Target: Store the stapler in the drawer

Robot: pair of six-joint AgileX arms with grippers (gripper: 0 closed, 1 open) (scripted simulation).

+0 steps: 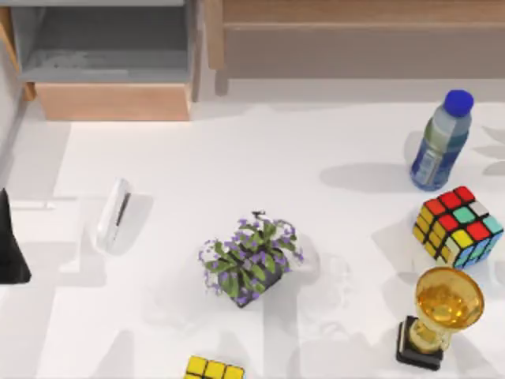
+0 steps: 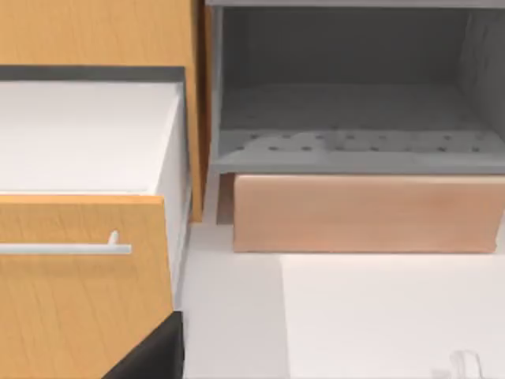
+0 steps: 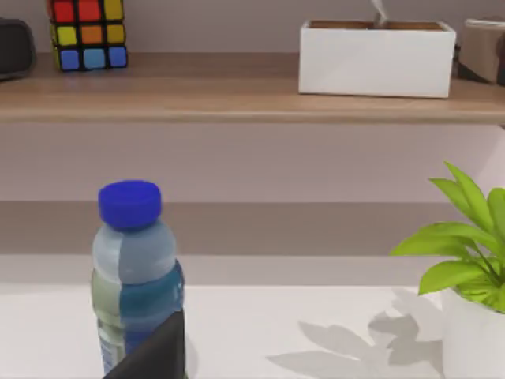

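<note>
- Grey-lined, a compartment stands open at the top view's upper left, a separate wooden block below it; nothing lies in its grey interior.
- In the left wrist view the same compartment shows a bare grey floor above the wooden block, beside the drawer, which is pulled open, white inside, with a metal bar handle on its wooden front.
- White and slim, the stapler lies flat on the tabletop at the left, well apart from the grey compartment and below it in the top view.
- A dark part of the left arm sits at the left edge; I cannot tell how either pincer stands.
- A potted purple-flowered plant stands mid-table.
- On the right are a blue-capped water bottle, a puzzle cube and a gold trophy.
- A second cube sits at the bottom edge.
- A white box rests on the shelf in the right wrist view.
</note>
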